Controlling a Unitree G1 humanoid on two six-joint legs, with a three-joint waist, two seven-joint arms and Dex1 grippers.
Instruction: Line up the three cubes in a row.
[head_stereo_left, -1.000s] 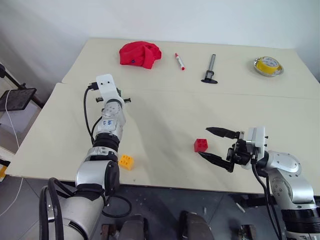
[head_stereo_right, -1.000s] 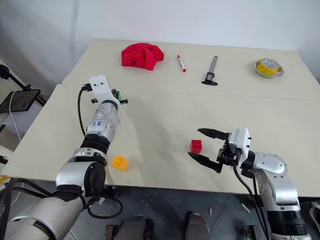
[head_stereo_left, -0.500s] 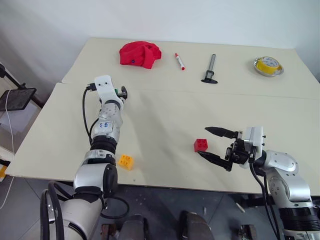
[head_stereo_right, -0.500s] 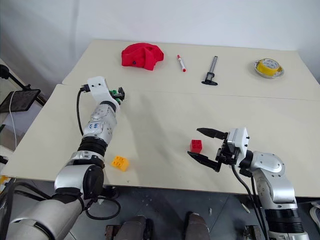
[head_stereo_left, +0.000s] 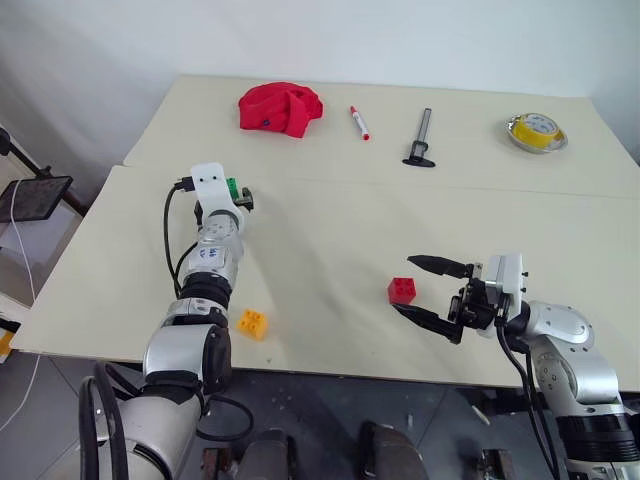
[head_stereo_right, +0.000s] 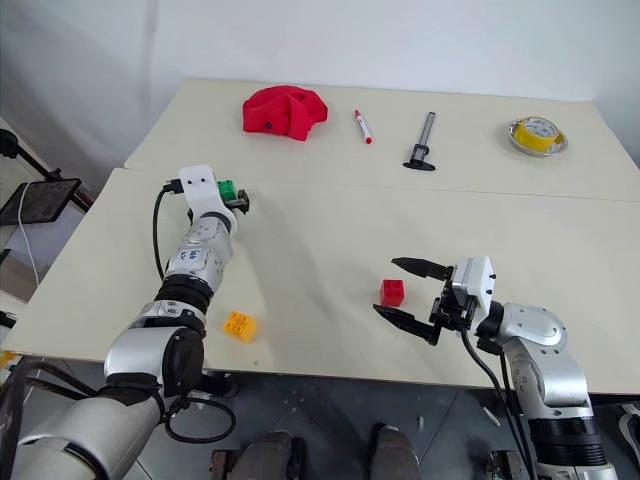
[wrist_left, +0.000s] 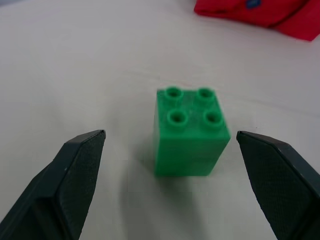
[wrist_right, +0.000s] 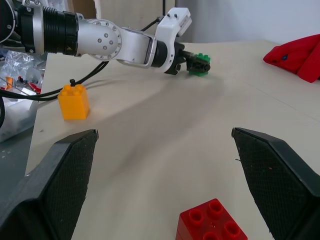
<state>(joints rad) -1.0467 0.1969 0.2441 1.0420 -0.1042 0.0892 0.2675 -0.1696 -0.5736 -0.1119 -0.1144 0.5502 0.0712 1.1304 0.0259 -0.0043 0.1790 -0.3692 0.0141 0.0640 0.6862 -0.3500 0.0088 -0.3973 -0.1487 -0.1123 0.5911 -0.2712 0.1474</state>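
A green cube (wrist_left: 190, 132) stands upright on the table, between the spread fingers of my open left gripper (head_stereo_left: 241, 194) and free of both. The red cube (wrist_right: 212, 222) sits on the table right of centre. It lies below and just ahead of the wide-open fingers of my right gripper (head_stereo_left: 405, 285), which do not touch it. The orange-yellow cube (head_stereo_left: 252, 323) rests alone near the front edge, beside my left forearm. All three cubes are far apart from one another.
Along the far table lie a red cloth (head_stereo_left: 280, 108), a red marker (head_stereo_left: 359, 122), a dark caliper (head_stereo_left: 420, 138) and a roll of yellow tape in a metal dish. A seam (head_stereo_left: 430, 188) joins the two tabletops. Bare tabletop lies between the arms.
My left gripper was nearly shut and empty near the green cube. It has sunk a little and opened, coming down around the cube. The right arm and the other cubes kept still.
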